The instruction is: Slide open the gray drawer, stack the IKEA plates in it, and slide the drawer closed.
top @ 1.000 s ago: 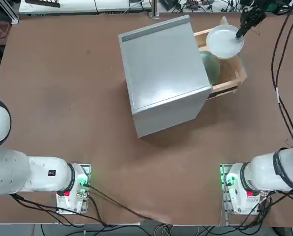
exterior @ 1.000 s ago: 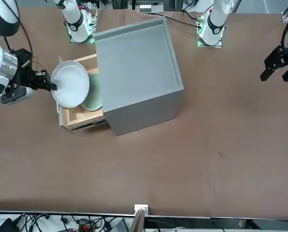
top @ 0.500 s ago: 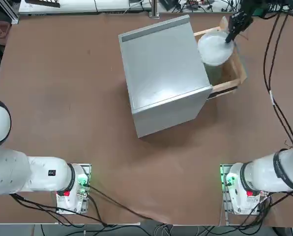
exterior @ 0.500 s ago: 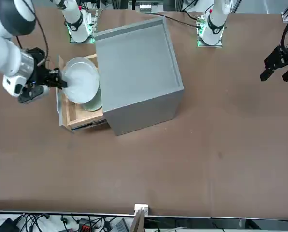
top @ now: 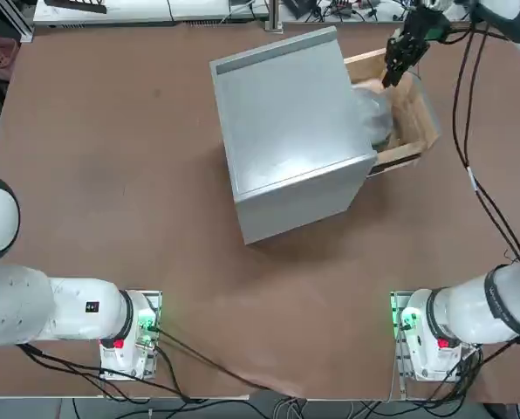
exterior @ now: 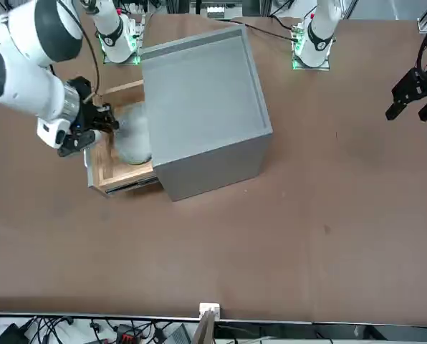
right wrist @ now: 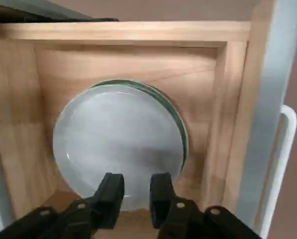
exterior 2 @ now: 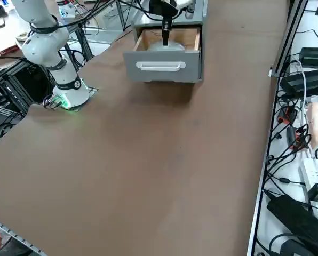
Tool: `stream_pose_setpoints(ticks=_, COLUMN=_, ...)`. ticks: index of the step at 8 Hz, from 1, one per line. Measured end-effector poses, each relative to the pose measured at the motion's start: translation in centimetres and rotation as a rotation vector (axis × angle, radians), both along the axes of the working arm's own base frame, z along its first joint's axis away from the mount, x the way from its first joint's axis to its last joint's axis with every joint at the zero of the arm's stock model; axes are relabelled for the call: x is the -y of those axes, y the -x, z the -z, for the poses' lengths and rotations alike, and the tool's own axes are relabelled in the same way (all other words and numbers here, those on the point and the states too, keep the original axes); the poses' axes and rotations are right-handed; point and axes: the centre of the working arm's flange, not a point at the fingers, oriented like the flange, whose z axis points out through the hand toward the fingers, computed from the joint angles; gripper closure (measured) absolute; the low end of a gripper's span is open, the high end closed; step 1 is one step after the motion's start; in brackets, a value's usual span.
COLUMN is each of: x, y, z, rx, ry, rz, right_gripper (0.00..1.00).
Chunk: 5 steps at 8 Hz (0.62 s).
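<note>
The drawer [right wrist: 238, 99] stands pulled out of the gray cabinet [top: 286, 131] on the counter [top: 112, 175], and both plates now lie inside it: the white plate [right wrist: 118, 144] sits on top of the green plate [right wrist: 181, 129], whose rim shows as a thin crescent along one side. The right claw [right wrist: 136, 186] hangs just over the near edge of the white plate with its two fingers [right wrist: 111, 191] a narrow gap apart and nothing between them, so the plate looks let go.

Judging by this, the stacking is done and the step in hand is getting clear to shut the drawer. To do it well, the claw should lift straight up before moving sideways (a drag across the rim could tip the top plate off the lower one). Then it should come round to the gray front panel with its white handle [exterior 2: 160, 66] and push squarely along the drawer's slide. A slow, even push would keep the stack from sliding against the back wall.
</note>
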Motion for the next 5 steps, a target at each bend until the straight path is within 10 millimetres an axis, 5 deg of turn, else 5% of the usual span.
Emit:
stream_pose_setpoints(ticks=3, x=1.6, y=-1.1, z=-1.8, rx=0.054, ry=0.038, rz=0.009, right_gripper=0.04)
stream_pose_setpoints(ticks=5, x=5.9, y=-2.2, z=-3.7, rx=0.103, ry=0.121, rz=0.016, right_gripper=0.00)
